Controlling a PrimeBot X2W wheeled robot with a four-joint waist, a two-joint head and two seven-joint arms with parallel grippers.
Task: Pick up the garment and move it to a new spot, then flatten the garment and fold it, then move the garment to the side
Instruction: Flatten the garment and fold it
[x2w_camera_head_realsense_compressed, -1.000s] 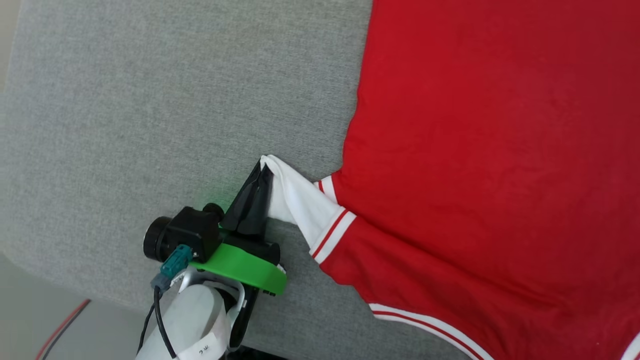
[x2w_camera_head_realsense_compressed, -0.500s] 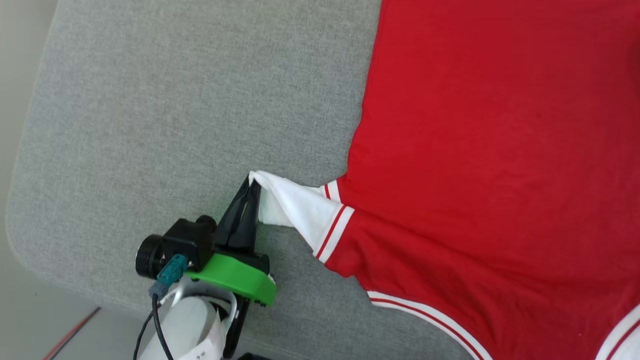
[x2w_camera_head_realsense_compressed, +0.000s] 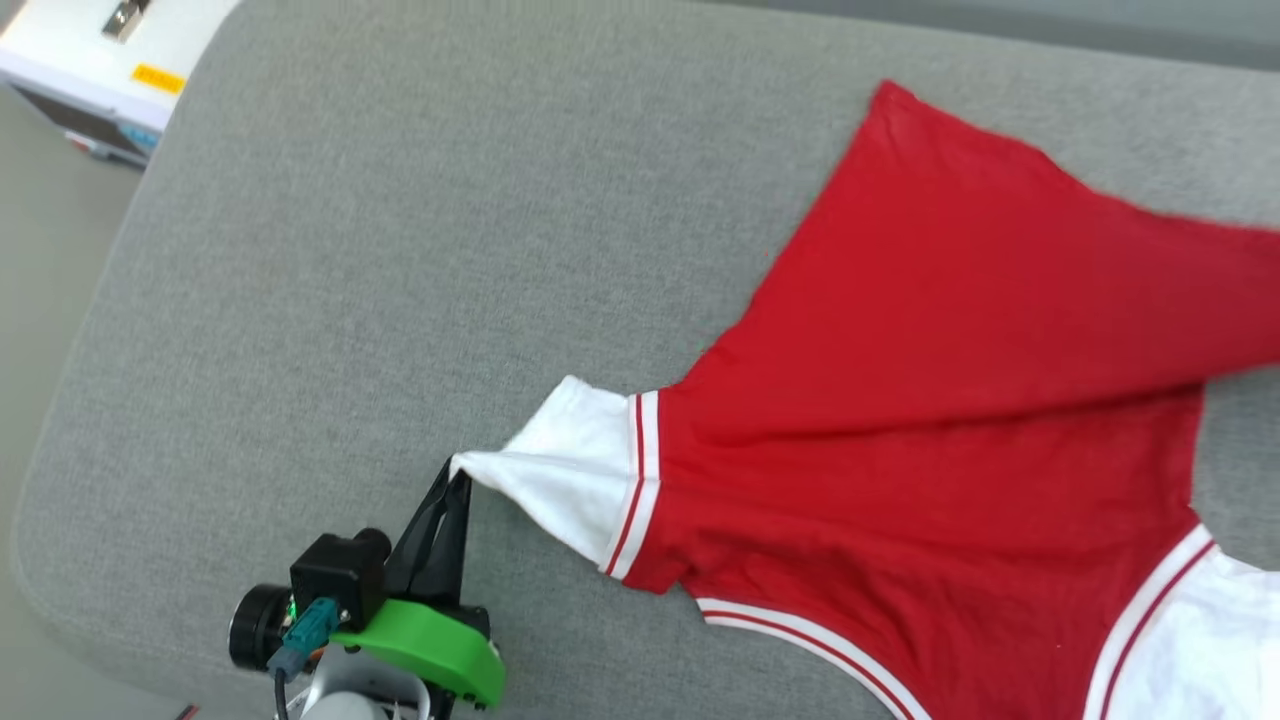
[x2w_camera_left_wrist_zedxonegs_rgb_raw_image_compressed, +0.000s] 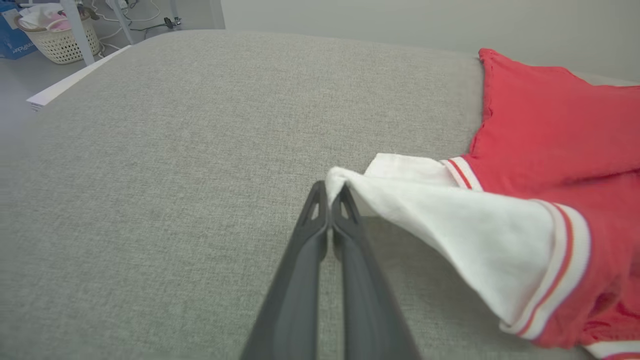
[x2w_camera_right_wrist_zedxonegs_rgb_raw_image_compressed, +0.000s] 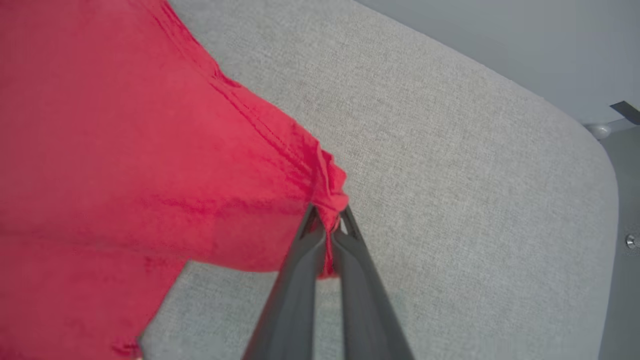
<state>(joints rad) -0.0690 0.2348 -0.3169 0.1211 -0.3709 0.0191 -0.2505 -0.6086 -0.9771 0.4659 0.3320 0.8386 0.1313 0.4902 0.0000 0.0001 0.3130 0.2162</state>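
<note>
head: high, downward | wrists: low, close along fingers (x2w_camera_left_wrist_zedxonegs_rgb_raw_image_compressed: 300, 280) | shared: garment (x2w_camera_head_realsense_compressed: 950, 400)

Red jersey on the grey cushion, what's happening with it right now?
The robot has the red jersey in both grippers. Its left gripper is shut on the tip of the white sleeve, its right gripper on a bunched red edge. The jersey lies spread across the grey cushion, not yet folded.

free: grey cushion (x2w_camera_head_realsense_compressed: 350, 250) left half bare | blocked: garment (x2w_camera_head_realsense_compressed: 950, 400) spread right | white box (x2w_camera_head_realsense_compressed: 90, 60) off far-left corner
</note>
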